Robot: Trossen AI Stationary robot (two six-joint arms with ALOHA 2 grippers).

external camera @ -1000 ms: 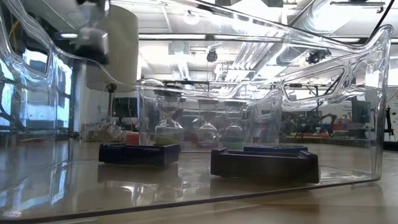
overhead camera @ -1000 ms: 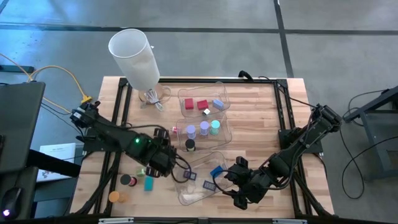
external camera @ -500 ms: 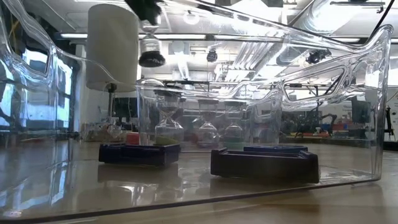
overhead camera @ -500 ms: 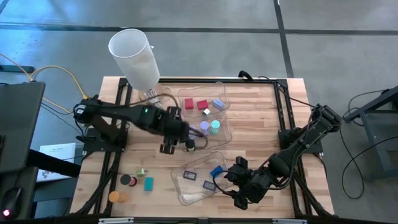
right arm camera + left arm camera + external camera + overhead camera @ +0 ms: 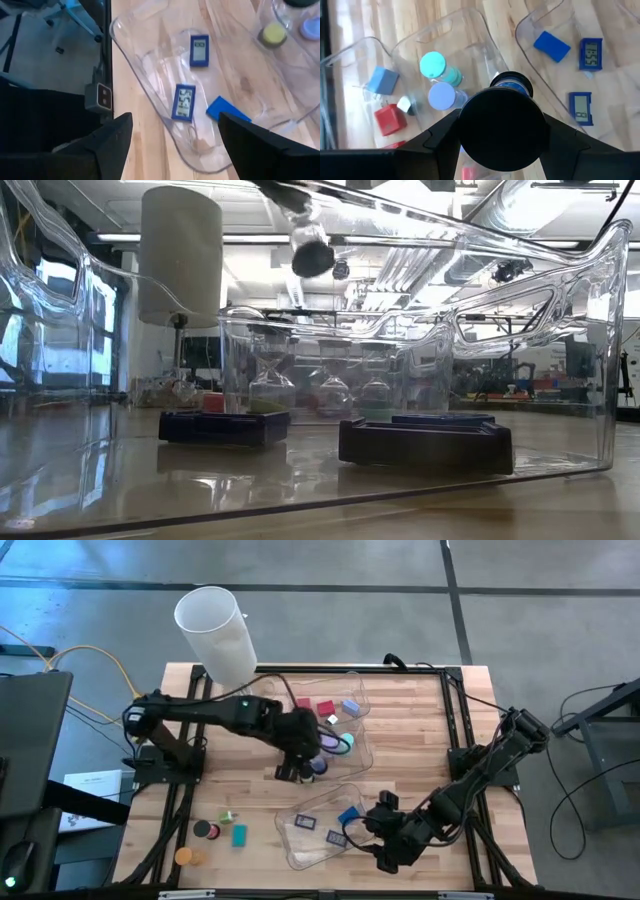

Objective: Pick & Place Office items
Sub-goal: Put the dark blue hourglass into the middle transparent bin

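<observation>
Left gripper (image 5: pixel 300 758) was out over the middle clear tray (image 5: pixel 362 750), fingers pinching a black cylinder (image 5: pixel 501 131). Its round end faced straight up the wrist camera, so the long axis ran along the fingers' own line, and it hung clear above the table in the low view (image 5: pixel 313 258). Under it I had a lilac cylinder (image 5: pixel 441 95) and a teal cylinder (image 5: pixel 434 65) standing upright side by side, close to that tray's curved wall, so not much room there. The back tray (image 5: pixel 355 690) held a red block (image 5: pixel 325 708) and a blue block (image 5: pixel 349 706), apart from each other. Right gripper (image 5: pixel 385 845) waited well above the front tray (image 5: pixel 300 852), just off its right-hand rim, fingers (image 5: pixel 116 137) spread wide with nothing between them. In that tray two blue display rectangles (image 5: pixel 199 50) (image 5: pixel 183 102) lay flat, faces up, long axes nearly parallel, and a plain blue rectangle (image 5: pixel 227 112) lay flat near them by the wall. Open wood showed between the trays and the table's black right edge (image 5: pixel 466 740). Front left, loose pieces sat well apart from the trays: another black cylinder (image 5: pixel 204 829), a teal rectangle (image 5: pixel 239 835) and an orange cylinder (image 5: pixel 184 856). The white lamp shade (image 5: pixel 215 632) overhung the back left corner.
</observation>
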